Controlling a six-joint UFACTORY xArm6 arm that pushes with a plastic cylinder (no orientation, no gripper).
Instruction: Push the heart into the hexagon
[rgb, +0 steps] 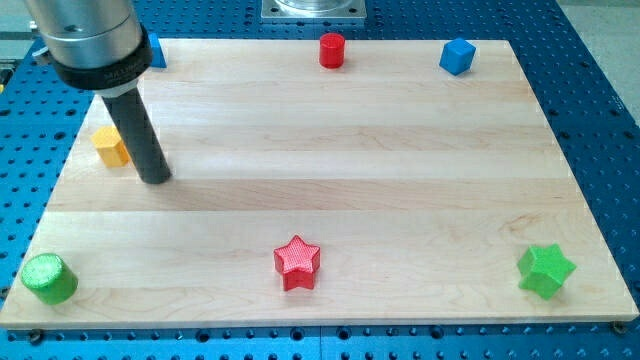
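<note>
ON THE BOARD: my tip (155, 178) rests on the wooden board (330, 150) near its 9 o'clock edge, with a yellow block (110, 146) just beside it at about 10 o'clock, partly hidden by the rod. I carry no claw to spread or pinch, only this bare rod, and it holds nothing.

Neither a heart nor a hexagon can be made out for certain. The yellow block's shape is unclear, and so is that of the blue block (158, 52) half hidden behind my arm at the board's 11 o'clock corner. The others read as a red cylinder (331, 49) at 12 o'clock, a blue cube (456, 56) at 1 o'clock, a green cylinder (48, 277) at 7 o'clock, a red star (297, 262) at 6 o'clock and a green star (545, 270) at 5 o'clock.

I judge the task to be at the approach step. The next move calls for settling which block is the heart, then placing my tip on its far side from the hexagon. No brand, label or writing is legible.
</note>
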